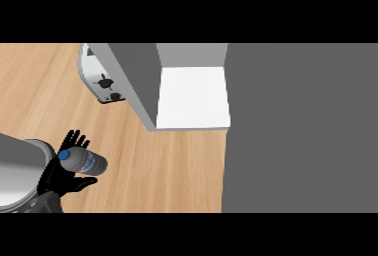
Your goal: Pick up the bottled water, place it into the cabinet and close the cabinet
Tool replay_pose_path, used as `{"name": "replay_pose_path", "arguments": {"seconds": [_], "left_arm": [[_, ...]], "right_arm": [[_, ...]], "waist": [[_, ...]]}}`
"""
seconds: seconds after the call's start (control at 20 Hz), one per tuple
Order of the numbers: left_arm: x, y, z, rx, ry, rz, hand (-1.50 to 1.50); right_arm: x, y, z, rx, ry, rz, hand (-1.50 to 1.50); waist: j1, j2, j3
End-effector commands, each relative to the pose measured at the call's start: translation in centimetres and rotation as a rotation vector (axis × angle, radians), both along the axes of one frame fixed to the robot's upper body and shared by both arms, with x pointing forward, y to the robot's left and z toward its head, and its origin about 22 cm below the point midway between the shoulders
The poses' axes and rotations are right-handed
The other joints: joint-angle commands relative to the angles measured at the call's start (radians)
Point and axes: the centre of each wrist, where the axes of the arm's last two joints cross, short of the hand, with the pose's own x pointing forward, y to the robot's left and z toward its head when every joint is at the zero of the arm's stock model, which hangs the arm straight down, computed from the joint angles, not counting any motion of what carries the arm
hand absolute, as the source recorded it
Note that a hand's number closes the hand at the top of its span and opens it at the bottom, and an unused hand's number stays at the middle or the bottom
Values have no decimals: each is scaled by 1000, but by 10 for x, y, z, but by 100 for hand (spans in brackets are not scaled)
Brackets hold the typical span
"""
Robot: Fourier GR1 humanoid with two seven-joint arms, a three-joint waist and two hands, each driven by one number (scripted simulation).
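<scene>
A: What's taking up the most room rn?

B: The grey cabinet (295, 125) is filling the whole right side, top to bottom. Its door (136, 80) is standing open, swung out on the right toward the camera, and the white shelf (193, 97) inside is showing bare btwn the door and the cabinet's left side wall.

A: And the counter?

B: It's running across the left and middle, light wood grain, w/ the cabinet overlapping its right part.

A: Anything else sitting on it?

B: A toaster (100, 82) is peeking out at upper left, mostly hidden behind the cabinet's left side wall. Two dark knobs are showing on its side.

A: Which arm's working?

B: The left one. A grey forearm (22, 170) is coming in from the lower-left corner, and the left hand (63, 177), black, is sitting at its end, well apart from the cabinet. Right hand isn't showing anywhere.

A: Where's the bottle?

B: The bottled water (83, 161) is lying against the left hand's palm, blue cap (64, 155) pointing left and a bit up, body tilting down to the right. Fingers are sticking up behind it, thumb is spread out below it, so the hand is open, not closed around the bottle. Can't tell if the bottle is touching the counter or is lifted off it.
</scene>
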Motion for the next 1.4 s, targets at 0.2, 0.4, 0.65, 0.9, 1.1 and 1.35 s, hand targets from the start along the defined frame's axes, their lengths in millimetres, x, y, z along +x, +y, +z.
{"name": "replay_pose_path", "arguments": {"seconds": [0.2,0.4,0.65,0.9,1.1,1.35], "left_arm": [[6,-21,-7,-161,-50,-72,-150],[3,-47,-18,-181,-60,-123,-150],[20,-36,-4,-170,-71,-162,-150],[-13,-48,-26,-184,-96,-185,150],[19,-50,-9,-196,-102,-169,150],[20,-58,-9,-155,-134,-175,150]], "right_arm": [[6,18,2,5,18,7,-150],[5,9,-8,20,17,3,-150],[-16,0,7,28,24,38,-150],[8,-1,-11,-11,8,5,-150],[6,-4,3,13,14,3,-150],[-3,6,-5,3,28,9,-150]], "waist": [[-1,3,-4],[1,0,-2],[-14,0,-3],[6,1,-2],[0,3,-3],[4,-2,-2]]}}
